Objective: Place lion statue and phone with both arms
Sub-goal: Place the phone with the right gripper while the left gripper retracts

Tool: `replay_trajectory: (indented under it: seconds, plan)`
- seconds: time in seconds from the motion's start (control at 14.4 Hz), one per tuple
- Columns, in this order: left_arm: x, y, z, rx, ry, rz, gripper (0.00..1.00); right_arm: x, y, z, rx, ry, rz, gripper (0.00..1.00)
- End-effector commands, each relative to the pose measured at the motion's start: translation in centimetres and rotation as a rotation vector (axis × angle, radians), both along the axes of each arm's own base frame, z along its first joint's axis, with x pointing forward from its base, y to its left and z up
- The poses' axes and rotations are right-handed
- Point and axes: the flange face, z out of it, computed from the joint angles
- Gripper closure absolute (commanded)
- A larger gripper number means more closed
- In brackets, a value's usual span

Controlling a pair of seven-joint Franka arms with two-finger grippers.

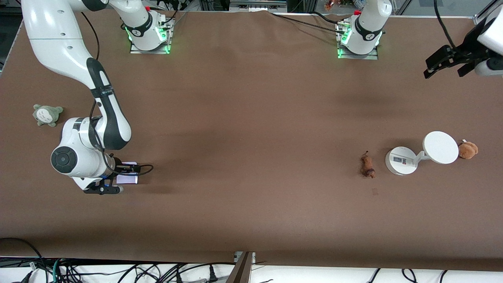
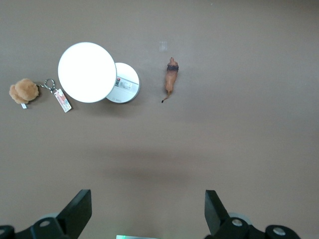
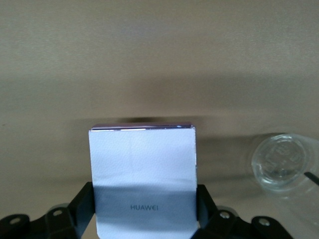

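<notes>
Gripping the phone (image 3: 143, 177) between closed fingers low over its end of the table, the right gripper (image 1: 118, 179) must next release it, while the open left gripper (image 1: 446, 65) waits high, well apart from the lion statue (image 1: 368, 166) lying beside the white stand (image 1: 401, 160).

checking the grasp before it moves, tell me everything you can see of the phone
The phone is a small, nearly square, pale lavender slab with rounded corners, a leather-like textured face and HUAWEI printed near one edge. It looks folded shut. It sits between the black fingers of the right gripper, which press its two sides, low over the brown table toward the right arm's end. Whether it rests on the table is unclear.
</notes>
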Motion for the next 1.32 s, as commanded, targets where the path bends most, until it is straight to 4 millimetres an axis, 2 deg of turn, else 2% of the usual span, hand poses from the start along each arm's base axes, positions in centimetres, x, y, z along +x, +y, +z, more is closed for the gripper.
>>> replay_trajectory:
  seconds: [0.0, 0.21, 0.28, 0.42, 0.56, 0.63, 0.7, 0.77, 0.98, 1.11, 1.25]
  plan:
    - [2.8, -0.4, -0.2, 0.016, 0.019, -0.013, 0.0, -0.2, 0.1, -0.6, 0.009, -0.018, 0.018, 0.59]
    - [3.8, -1.6, -0.2, 0.012, 0.016, -0.033, 0.0, -0.4, 0.1, -1.9, 0.008, -0.037, 0.021, 0.59]
    - [4.4, -2.1, -1.0, 0.014, 0.028, -0.042, 0.0, -0.6, 0.1, -2.2, 0.009, -0.032, 0.02, 0.58]
    - [6.2, -2.9, -1.5, 0.005, 0.036, -0.055, 0.0, -0.6, 0.1, -2.3, 0.008, -0.034, 0.022, 0.58]
    - [6.3, -3.6, -1.4, 0.006, 0.033, -0.066, 0.0, -0.5, 0.0, -2.7, 0.011, -0.039, 0.04, 0.57]
    - [6.3, -3.0, -1.4, 0.006, 0.034, -0.057, 0.0, -0.5, 0.0, -2.6, 0.011, -0.039, 0.04, 0.49]
    - [6.3, -2.8, -1.5, 0.005, 0.043, -0.054, 0.0, -0.5, 0.1, -2.6, 0.012, -0.038, 0.033, 0.12]
    - [6.3, -2.6, -1.5, 0.005, 0.045, -0.051, 0.0, -0.3, 0.3, -2.1, 0.011, -0.044, 0.038, 0.0]
    - [5.5, -2.8, -1.2, 0.007, 0.066, -0.044, 0.0, 0.7, 0.8, 0.9, 0.01, -0.083, 0.063, 0.0]
    - [5.6, -2.7, -1.3, 0.014, 0.066, -0.051, 0.0, 0.8, 1.5, 4.3, 0.012, -0.089, 0.076, 0.0]
    - [5.5, -2.9, -1.3, 0.017, 0.072, -0.055, 0.0, 0.5, 1.7, 8.7, 0.013, -0.08, 0.079, 0.0]
